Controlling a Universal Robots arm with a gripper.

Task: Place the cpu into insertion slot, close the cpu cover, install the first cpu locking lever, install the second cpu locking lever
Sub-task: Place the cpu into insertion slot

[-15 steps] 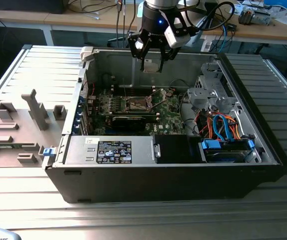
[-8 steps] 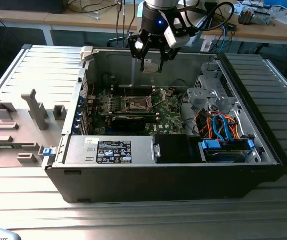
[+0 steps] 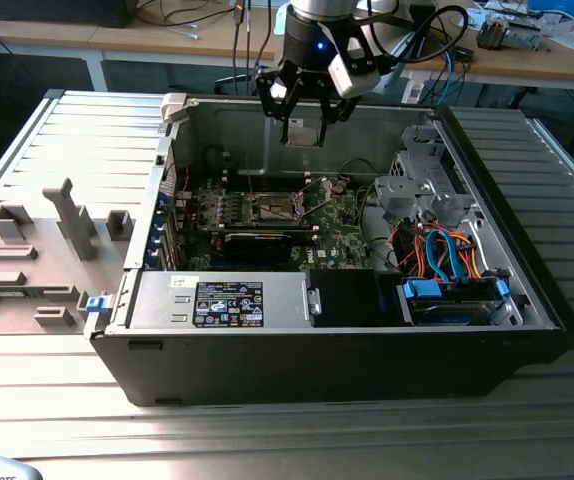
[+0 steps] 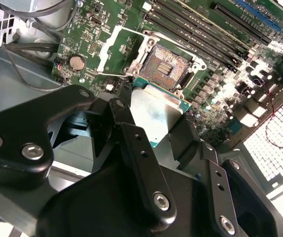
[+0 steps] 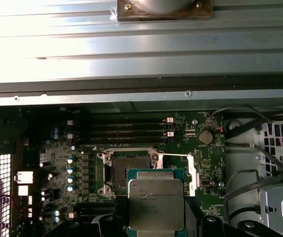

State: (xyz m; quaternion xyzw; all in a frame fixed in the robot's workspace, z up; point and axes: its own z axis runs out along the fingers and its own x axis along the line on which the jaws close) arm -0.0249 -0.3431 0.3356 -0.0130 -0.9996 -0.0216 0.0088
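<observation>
**Exterior view, from its left to its right.** On the table stand grey fixtures, well apart from the work. Next is the open case, with the board lying on its floor. My gripper hangs above the case, over the board's middle. It is clenched on the cpu. In both wrist views the chip sits flat between my two fingers, metal top showing, gripped by opposite edges. Toward the exterior view's right are the drive cage and the orange and blue cables, well apart from the gripper.

**Slot.** It is open and vacant. In the second wrist view its dark centre is bare and nothing lies in it. The cpu is held above the board, near the slot but apart from it, so it is not seated.

**Cover.** It is swung back off the slot, on the side toward the coin cell, with green board showing through its window. A thin rod beside the cover looks like a lever. I cannot tell its position for certain, but nothing is latched over the slot.

**Finding.** Step one is in hand and not complete. Closing the cover and installing both levers are outstanding. I judge the task to be in its early part.
</observation>
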